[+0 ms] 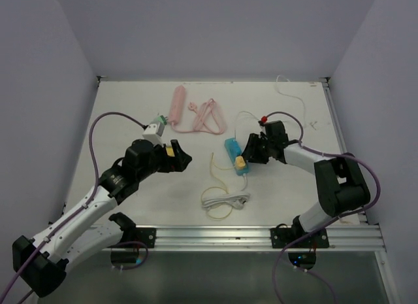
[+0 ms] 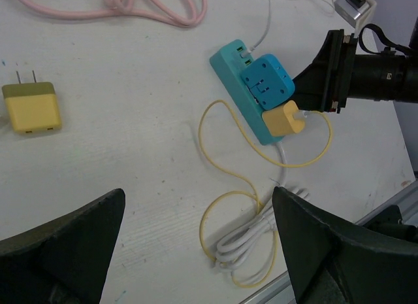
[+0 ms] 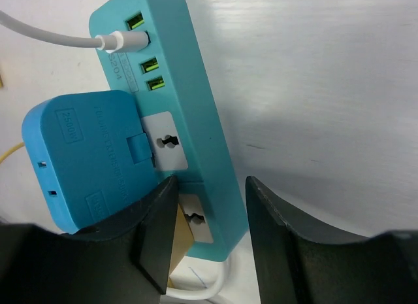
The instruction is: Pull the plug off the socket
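So the right gripper is sitting with its jaws partly apart, bracketing the near end of the teal plastic power strip. Honestly I can't tell if the pads are actually biting yet. Tucked right against one finger is the small yellow cube-shaped plug, which is sitting in the strip's nearest socket, right of the table's middle. There's a chunky blue square adapter just on its far side. I'm guessing the yellow one is the target. It's looking light, hard and a bit slick, and the strip is looking just as light, so I'm betting it'll be lifting along with the plug unless something's pinning it down. I'd be grabbing the plug's flat sides, never the thin yellow cable looping off it, and pulling straight out. The left gripper is hanging wide open off to the left, well apart from the strip.
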Robot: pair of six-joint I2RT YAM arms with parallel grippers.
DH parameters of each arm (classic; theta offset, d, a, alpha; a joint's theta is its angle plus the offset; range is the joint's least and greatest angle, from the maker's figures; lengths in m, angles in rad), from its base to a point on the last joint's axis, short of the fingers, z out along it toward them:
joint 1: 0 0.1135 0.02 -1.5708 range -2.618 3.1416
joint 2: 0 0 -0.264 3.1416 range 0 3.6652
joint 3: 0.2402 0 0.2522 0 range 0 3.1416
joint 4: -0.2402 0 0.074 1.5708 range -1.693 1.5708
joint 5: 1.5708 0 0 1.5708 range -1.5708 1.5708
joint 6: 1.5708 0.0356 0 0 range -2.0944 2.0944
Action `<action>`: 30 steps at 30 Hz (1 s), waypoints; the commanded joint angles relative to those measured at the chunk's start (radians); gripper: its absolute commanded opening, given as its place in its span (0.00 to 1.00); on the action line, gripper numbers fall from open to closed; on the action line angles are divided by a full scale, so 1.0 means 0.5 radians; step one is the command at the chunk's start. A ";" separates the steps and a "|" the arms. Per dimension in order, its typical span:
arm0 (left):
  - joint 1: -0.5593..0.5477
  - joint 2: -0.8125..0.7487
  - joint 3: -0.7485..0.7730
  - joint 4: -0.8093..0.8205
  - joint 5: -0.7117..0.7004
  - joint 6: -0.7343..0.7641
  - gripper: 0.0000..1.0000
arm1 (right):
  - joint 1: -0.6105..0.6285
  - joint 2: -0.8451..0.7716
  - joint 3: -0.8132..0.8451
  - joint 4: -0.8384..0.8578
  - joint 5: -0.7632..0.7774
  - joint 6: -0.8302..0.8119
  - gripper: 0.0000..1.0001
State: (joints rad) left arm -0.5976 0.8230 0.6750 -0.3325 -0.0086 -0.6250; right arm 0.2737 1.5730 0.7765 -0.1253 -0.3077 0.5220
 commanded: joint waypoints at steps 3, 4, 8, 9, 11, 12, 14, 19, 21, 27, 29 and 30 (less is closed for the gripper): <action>-0.209 0.023 -0.003 0.039 -0.197 -0.173 0.98 | 0.238 0.051 -0.047 0.082 -0.029 -0.023 0.48; -0.243 0.029 -0.003 0.036 -0.261 -0.195 0.98 | 0.293 0.045 -0.050 0.076 -0.017 -0.007 0.48; -0.449 0.118 0.018 0.018 -0.464 -0.354 0.98 | 0.419 0.008 -0.050 0.067 0.066 0.060 0.47; -0.537 0.145 0.049 0.005 -0.574 -0.427 0.98 | 0.446 -0.004 -0.050 0.064 0.112 0.085 0.47; -0.627 0.237 0.089 -0.065 -0.679 -0.498 0.98 | 0.508 -0.041 -0.047 0.060 0.131 0.106 0.47; -0.706 0.268 0.113 -0.093 -0.728 -0.578 0.98 | 0.517 -0.056 -0.038 0.045 0.137 0.115 0.47; -0.780 0.372 0.202 -0.166 -0.860 -0.649 0.98 | 0.517 -0.127 -0.028 0.009 0.216 0.119 0.47; -1.007 0.715 0.542 -0.481 -1.124 -0.974 0.98 | 0.514 -0.314 0.002 -0.160 0.464 0.091 0.48; -1.111 0.832 0.720 -0.583 -1.228 -1.130 0.98 | 0.508 -0.430 -0.013 -0.197 0.529 0.106 0.49; -1.329 1.244 1.156 -0.955 -1.437 -1.459 0.95 | 0.383 -0.703 -0.135 -0.256 0.717 0.122 0.52; -1.348 1.372 1.239 -1.049 -1.455 -1.523 0.94 | 0.321 -0.744 -0.221 -0.253 0.677 0.131 0.52; -1.348 1.418 1.315 -1.090 -1.480 -1.554 0.94 | 0.263 -0.780 -0.252 -0.231 0.634 0.149 0.52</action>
State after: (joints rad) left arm -1.2610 1.4742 1.2419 -0.7403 -0.6395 -1.2778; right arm 0.4534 1.2125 0.7025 -0.2199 -0.0132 0.5735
